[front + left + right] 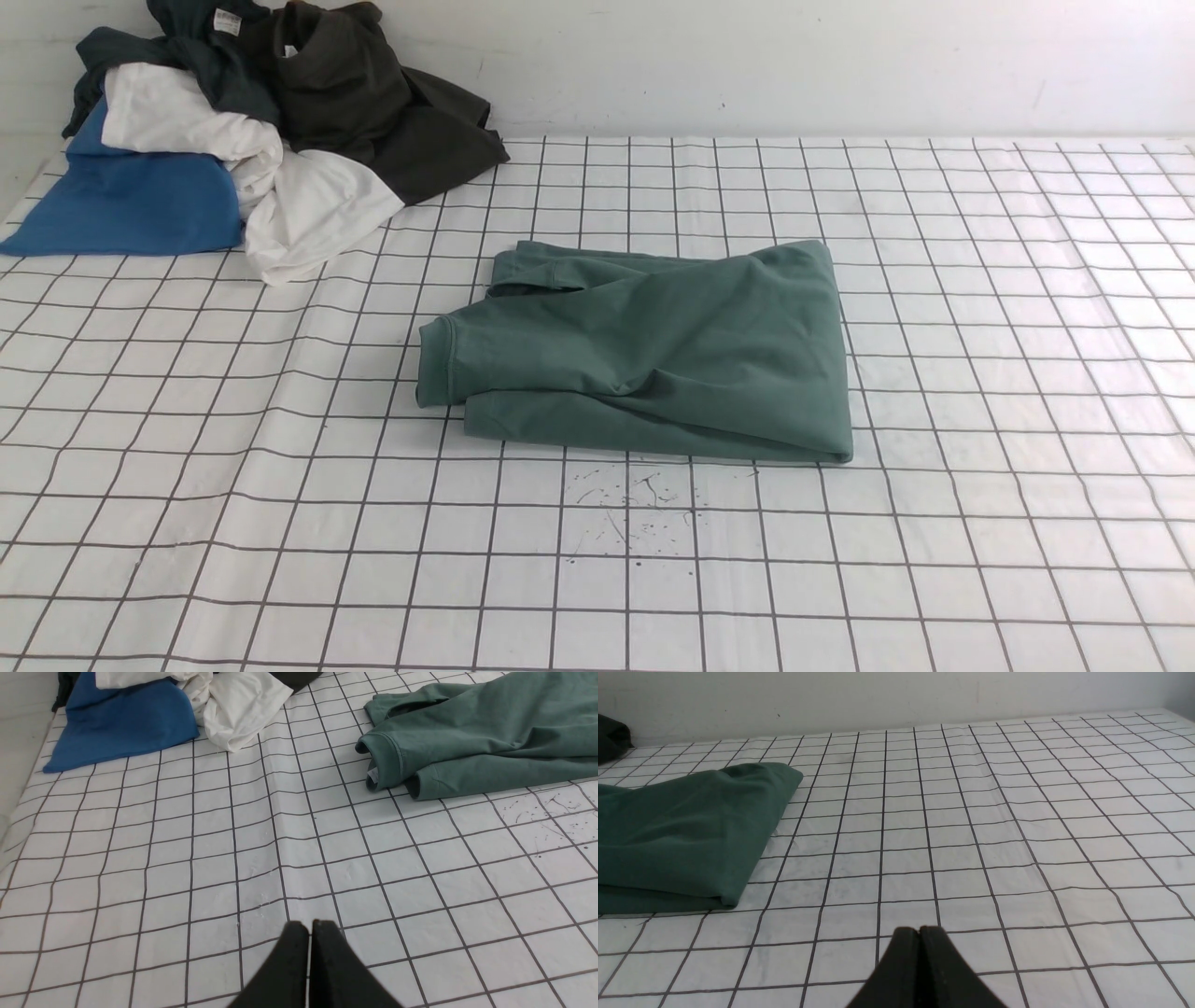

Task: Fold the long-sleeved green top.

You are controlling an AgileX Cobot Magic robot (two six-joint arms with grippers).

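Green top [653, 359] lies folded into a compact, roughly rectangular bundle mid-table, layers stacked, a ribbed cuff or hem edge sticking out at one end; looks like the folding is basically done, at most some tidying of that loose end left. Neither arm shows in front view. Left gripper [309, 926]: tips pressed together w/ only a hairline slit, holding nothing, hovering over bare grid cloth [187, 858]; top sits well ahead of it and off to one side, not touching. Right gripper [919, 931]: tips fully together, empty too, top ahead and off to the other side, well apart. Left wrist view shows the stacked ribbed edges up close plus a bit of white label tucked between layers, which front view doesn't resolve. Right wrist view shows the smooth folded corner and a bit of dark clothing. Front view shows the pile of clothes [233, 140] (blue, white, dark pieces) far from both tools, and ink specks [635, 513] on the cloth near the bundle.
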